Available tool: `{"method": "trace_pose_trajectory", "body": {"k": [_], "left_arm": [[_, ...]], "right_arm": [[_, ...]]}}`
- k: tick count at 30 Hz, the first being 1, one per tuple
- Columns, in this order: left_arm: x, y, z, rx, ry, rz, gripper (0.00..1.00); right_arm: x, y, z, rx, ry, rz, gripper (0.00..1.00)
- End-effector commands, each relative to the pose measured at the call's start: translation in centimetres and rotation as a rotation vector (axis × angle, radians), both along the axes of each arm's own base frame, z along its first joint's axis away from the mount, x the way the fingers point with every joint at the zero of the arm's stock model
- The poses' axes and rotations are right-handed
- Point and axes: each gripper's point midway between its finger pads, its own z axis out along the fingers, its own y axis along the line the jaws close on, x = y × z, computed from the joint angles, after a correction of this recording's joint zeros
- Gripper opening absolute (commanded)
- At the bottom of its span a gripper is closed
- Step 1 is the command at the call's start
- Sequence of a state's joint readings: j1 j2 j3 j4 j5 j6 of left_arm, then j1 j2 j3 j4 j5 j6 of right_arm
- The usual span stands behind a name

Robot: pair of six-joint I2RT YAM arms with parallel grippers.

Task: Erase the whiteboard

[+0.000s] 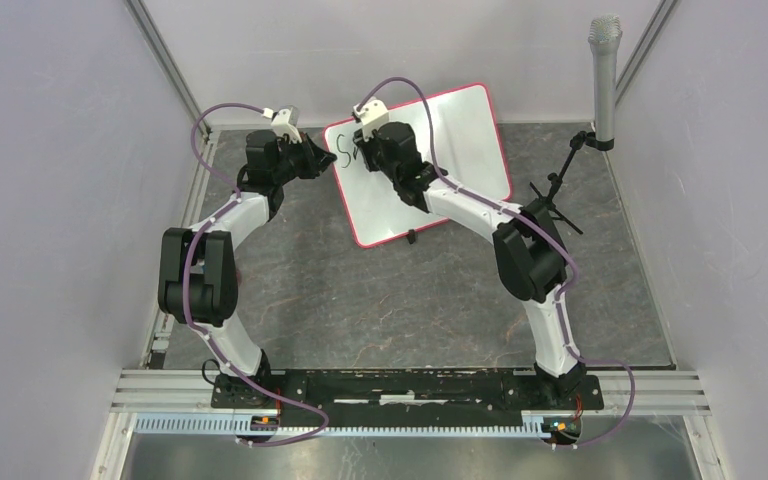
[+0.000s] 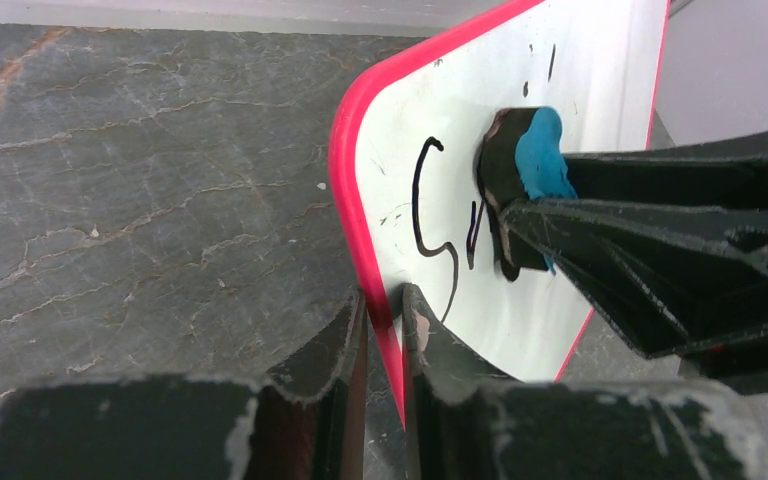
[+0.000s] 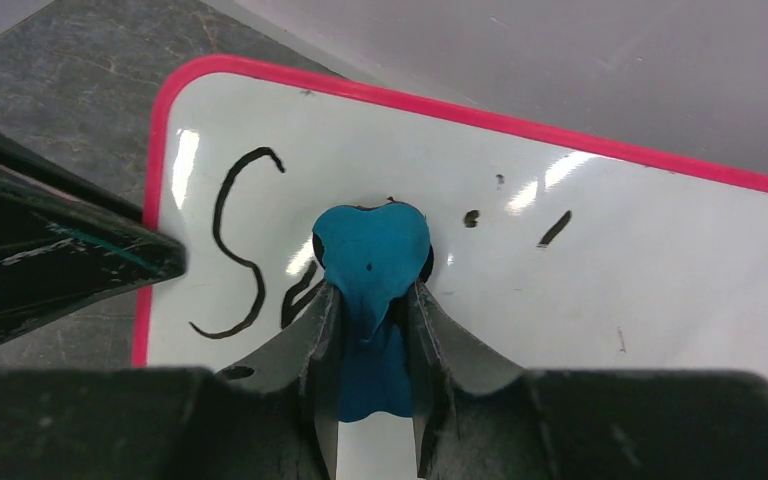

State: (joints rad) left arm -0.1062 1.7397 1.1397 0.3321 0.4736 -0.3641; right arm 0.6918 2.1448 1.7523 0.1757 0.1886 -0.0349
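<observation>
The whiteboard (image 1: 440,160) stands tilted at the back of the table, white with a pink-red frame (image 2: 345,180) and black handwriting (image 3: 240,250) near its left side. My left gripper (image 2: 385,310) is shut on the whiteboard's left frame edge. A blue-and-black eraser (image 3: 372,255) is pinched in my right gripper (image 3: 372,295), its black face pressed flat on the whiteboard (image 3: 660,260) just right of the letters. In the left wrist view the eraser (image 2: 525,170) sits against the writing (image 2: 425,210). A few small black marks (image 3: 554,229) lie to the eraser's right.
A grey microphone (image 1: 605,70) on a black stand (image 1: 558,185) rises at the back right. Grey walls close in the dark stone-patterned tabletop (image 1: 360,300) on three sides. The arm bases sit on a metal rail (image 1: 410,390) at the near edge.
</observation>
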Motion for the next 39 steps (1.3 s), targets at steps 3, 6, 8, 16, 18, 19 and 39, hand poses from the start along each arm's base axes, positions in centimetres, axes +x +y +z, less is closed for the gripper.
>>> {"method": "trace_pose_trajectory", "body": {"k": [3, 6, 8, 16, 18, 19, 39], "left_arm": [[-0.1, -0.6, 3.8, 0.048, -0.154, -0.042, 0.02], [-0.1, -0.5, 3.9, 0.047, -0.153, -0.040, 0.02], [-0.1, -0.5, 3.8, 0.047, -0.152, -0.040, 0.02], [-0.1, -0.6, 3.8, 0.046, -0.151, -0.041, 0.02], [-0.1, -0.6, 3.9, 0.046, -0.153, -0.041, 0.02], [-0.1, -0.6, 3.9, 0.047, -0.154, -0.043, 0.02], [-0.1, -0.5, 4.0, 0.047, -0.157, -0.041, 0.02]], "right_arm": [[4.2, -6.3, 1.9, 0.000, -0.027, -0.169, 0.00], [5.0, -8.9, 1.6, 0.012, -0.012, -0.219, 0.00], [5.3, -10.1, 1.6, 0.024, -0.007, -0.238, 0.00], [3.1, -5.5, 1.1, -0.012, -0.019, -0.151, 0.00], [2.0, -3.2, 0.9, -0.017, -0.023, -0.104, 0.00], [1.5, -1.9, 0.8, -0.020, -0.024, -0.081, 0.00], [5.5, -8.4, 0.7, -0.034, -0.009, -0.250, 0.00]]}}
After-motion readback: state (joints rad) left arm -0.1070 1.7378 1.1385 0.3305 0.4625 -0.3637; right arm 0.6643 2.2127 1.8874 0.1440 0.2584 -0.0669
